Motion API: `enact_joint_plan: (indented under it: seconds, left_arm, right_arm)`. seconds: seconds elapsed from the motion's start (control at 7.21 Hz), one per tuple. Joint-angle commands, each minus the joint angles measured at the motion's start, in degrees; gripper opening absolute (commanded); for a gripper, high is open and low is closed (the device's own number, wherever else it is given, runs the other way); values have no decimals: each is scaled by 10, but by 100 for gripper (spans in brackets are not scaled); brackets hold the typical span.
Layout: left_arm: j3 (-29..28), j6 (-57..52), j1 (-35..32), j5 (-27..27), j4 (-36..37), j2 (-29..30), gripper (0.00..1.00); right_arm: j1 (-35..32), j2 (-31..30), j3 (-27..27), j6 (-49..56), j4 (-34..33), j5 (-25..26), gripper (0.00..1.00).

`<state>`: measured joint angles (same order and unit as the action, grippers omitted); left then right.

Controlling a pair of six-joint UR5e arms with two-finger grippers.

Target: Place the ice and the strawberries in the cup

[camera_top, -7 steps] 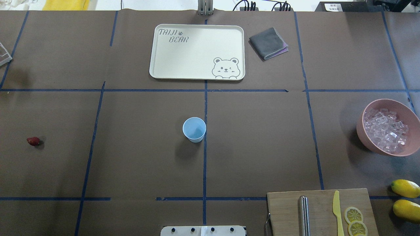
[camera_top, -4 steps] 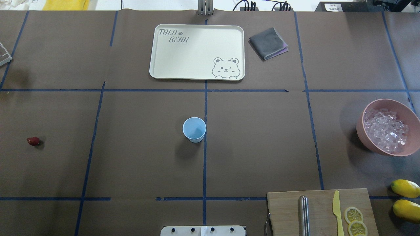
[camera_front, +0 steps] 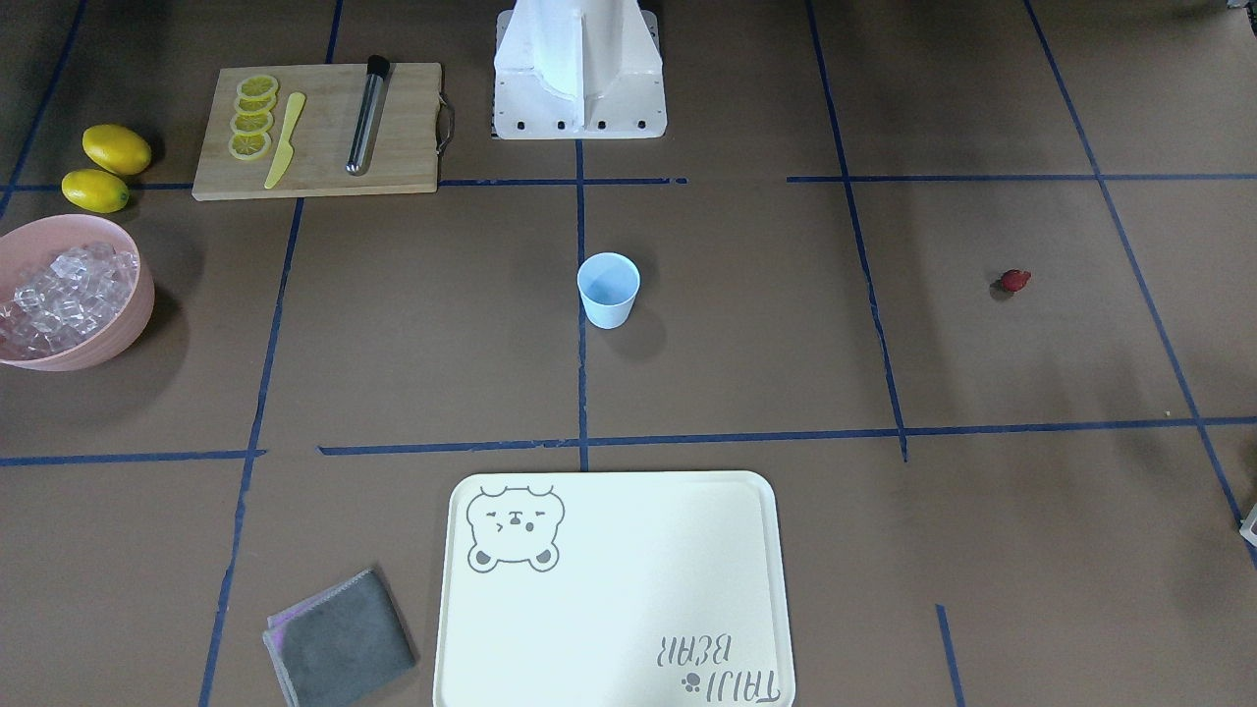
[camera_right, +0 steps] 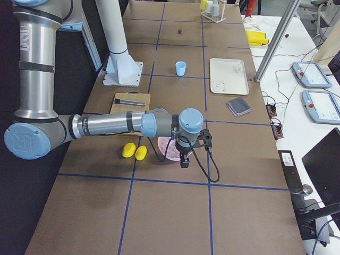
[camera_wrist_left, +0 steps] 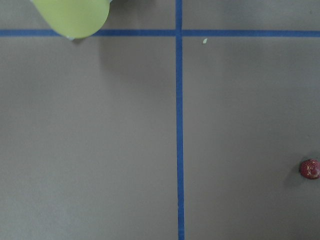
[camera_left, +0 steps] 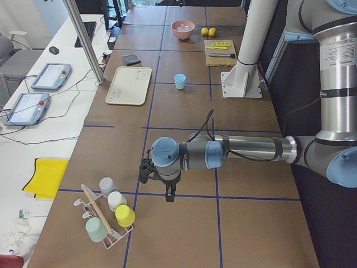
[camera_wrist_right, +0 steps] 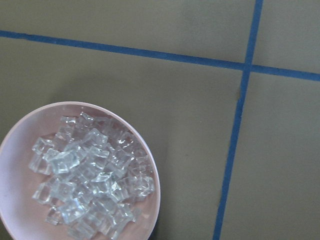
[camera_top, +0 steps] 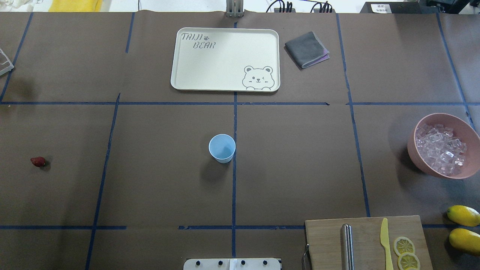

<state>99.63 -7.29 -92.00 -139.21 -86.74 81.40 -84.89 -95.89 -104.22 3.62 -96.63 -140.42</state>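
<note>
The pale-blue cup [camera_top: 222, 148] stands upright mid-table, also in the front view [camera_front: 608, 289]. The dark-red strawberry [camera_top: 38, 161] lies alone on the table's left side; it shows at the right edge of the left wrist view [camera_wrist_left: 310, 169]. Clear ice cubes [camera_top: 440, 149] fill the pink bowl [camera_top: 431, 169] at the right, seen close in the right wrist view [camera_wrist_right: 85, 180]. My left gripper [camera_left: 169, 194] shows only in the exterior left view, above the table near a cup rack. My right gripper [camera_right: 184, 161] shows clearly only in the exterior right view, beside the bowl. I cannot tell whether either is open or shut.
A cream bear tray [camera_top: 225, 59] and grey cloth [camera_top: 306, 49] lie at the far edge. A cutting board [camera_top: 326, 240] with a metal rod, yellow knife and lemon slices sits front right, two lemons [camera_top: 463, 215] beside it. A cup rack [camera_left: 106, 215] stands at the left end.
</note>
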Motion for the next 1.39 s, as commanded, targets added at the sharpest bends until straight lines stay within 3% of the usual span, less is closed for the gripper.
enact_joint_plan:
  seconds: [0.0,0.14,0.42,0.69,1.25]
  left_arm:
    - [-2,3,1,0,-38,-7,100]
    - [-3,4,8,0,-37,-7,100]
    - [-2,6,12,0,-39,-6,100]
    - [-3,6,13,0,-38,-6,100]
    - [-3,7,15,0,-39,-6,100]
  right_arm:
    - [53,-6,-59,-156,7,-1,100]
    - [96,-17,-83,-276,44,3,99]
    - [158,-91,-82,-469,238,55,94]
    - [186,-94,-79,-636,263,62,92]
    - [233,-88,-78,-705,264,79,90]
